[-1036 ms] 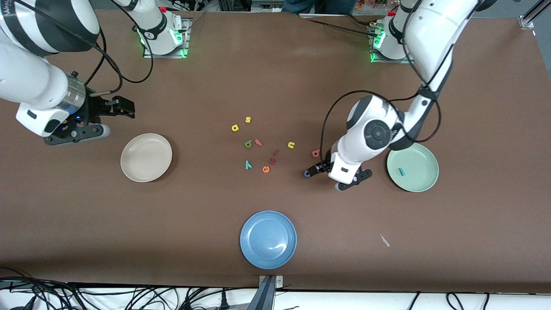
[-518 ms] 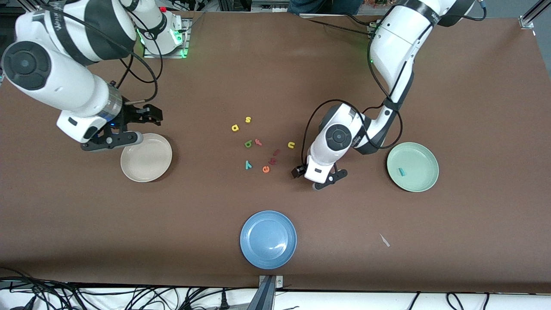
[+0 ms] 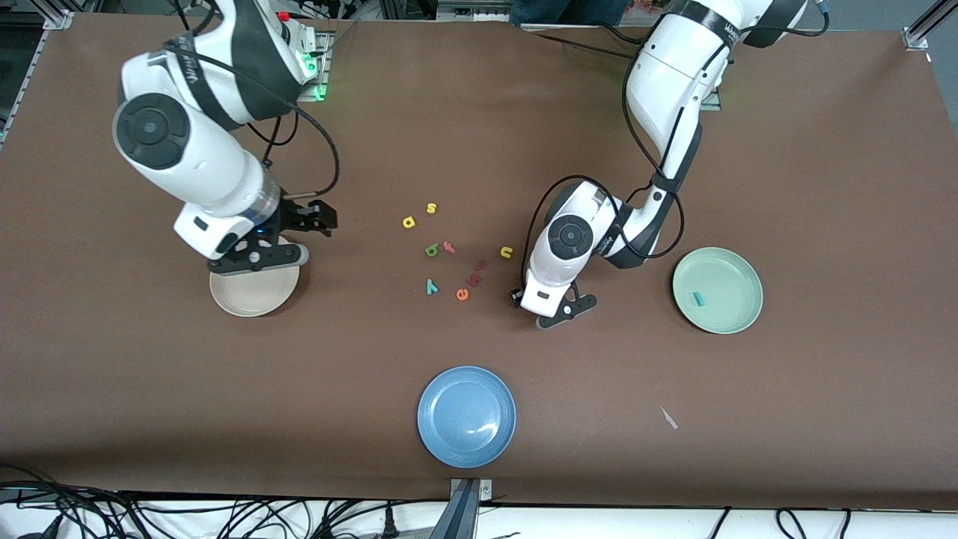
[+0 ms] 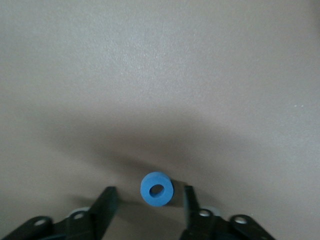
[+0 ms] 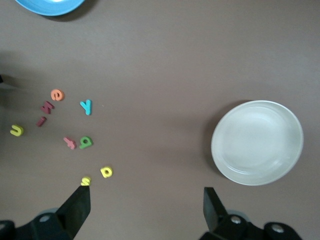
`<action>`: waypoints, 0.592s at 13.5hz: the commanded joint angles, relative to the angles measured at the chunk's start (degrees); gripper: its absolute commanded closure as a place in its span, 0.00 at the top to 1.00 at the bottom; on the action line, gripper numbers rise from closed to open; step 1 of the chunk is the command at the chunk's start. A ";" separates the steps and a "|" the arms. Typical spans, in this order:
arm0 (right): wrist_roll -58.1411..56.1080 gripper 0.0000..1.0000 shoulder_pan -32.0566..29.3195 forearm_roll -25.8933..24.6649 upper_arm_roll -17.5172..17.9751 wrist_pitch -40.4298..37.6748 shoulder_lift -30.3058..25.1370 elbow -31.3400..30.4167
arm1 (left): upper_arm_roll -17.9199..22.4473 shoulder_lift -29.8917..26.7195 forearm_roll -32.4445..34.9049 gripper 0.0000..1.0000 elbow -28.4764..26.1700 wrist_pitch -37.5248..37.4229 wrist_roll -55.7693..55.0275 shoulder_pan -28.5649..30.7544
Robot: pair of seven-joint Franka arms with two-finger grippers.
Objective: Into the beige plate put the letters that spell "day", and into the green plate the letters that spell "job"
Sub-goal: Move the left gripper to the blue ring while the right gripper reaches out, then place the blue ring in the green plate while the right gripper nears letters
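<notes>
The blue "o" (image 4: pixel 156 189) lies on the table between the fingers of my left gripper (image 4: pixel 150 200), which is open and low, with a gap on each side of the letter. The front view hides the "o" under that gripper (image 3: pixel 516 297), and the pinkish "b" is hidden too. A teal "j" (image 3: pixel 698 299) rests in the green plate (image 3: pixel 730 266). Green "d" (image 3: pixel 432 250), yellow "a" (image 3: pixel 409 221) and teal "y" (image 3: pixel 432 287) lie mid-table. My right gripper (image 3: pixel 318 219) hangs open and empty beside the beige plate (image 3: pixel 251 299).
Among the letters lie a yellow "s" (image 3: pixel 431 208), red "f" (image 3: pixel 449 246), yellow "u" (image 3: pixel 507 252), orange "e" (image 3: pixel 462 294) and two dark red pieces (image 3: pixel 476 272). A blue plate (image 3: pixel 466 416) sits near the front edge, a white scrap (image 3: pixel 668 418) beside it.
My right arm has swung from its end of the table to the beige plate, partly covering it. My left gripper has shifted toward the letter cluster, now hiding the "o" and "b" from the front.
</notes>
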 commanded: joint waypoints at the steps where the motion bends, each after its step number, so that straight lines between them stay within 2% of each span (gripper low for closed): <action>1: 2.92 1.00 -0.11 0.90 1.86 3.79 0.73 -2.19 | 0.88 0.95 1.89 0.29 1.39 -0.67 -1.19 -0.79; 3: 3.29 1.00 -0.02 0.90 3.09 5.89 2.40 -2.28 | 0.88 0.69 2.06 0.08 1.48 -0.76 -1.11 -0.53; 4: 3.29 1.00 0.15 0.90 3.18 6.78 3.54 -2.28 | 0.88 0.17 2.06 0.03 1.48 -1.28 -0.93 -0.18; 6: 3.29 1.00 1.12 0.81 3.88 8.01 5.30 -2.28 | 0.97 -4.12 2.15 0.01 1.39 -6.62 1.51 2.89; 8: 3.37 1.00 1.21 0.81 5.11 9.23 6.53 -2.19 | 0.71 -9.57 1.28 0.01 1.39 -15.66 9.49 7.28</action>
